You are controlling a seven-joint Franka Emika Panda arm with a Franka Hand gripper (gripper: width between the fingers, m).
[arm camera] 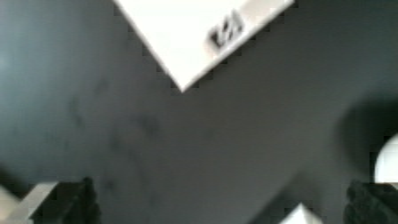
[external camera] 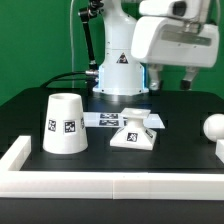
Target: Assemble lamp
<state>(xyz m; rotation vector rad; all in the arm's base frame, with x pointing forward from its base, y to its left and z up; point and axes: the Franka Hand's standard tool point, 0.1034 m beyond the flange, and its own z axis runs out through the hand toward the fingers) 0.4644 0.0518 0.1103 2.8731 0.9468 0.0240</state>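
In the exterior view my gripper hangs high at that view's right, with shade, base and bulb standing apart below, the shade's and base's square tags unreadable — in the wrist view my fingers spread wide, gripping nothing, near a blurred tagged white corner.

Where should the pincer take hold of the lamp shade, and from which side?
Probably across the narrow upper rim of the lamp shade, straight down from above. It stands upright on its wide end, apart from the lamp base, and tapers upward, so the top gives the smallest span.
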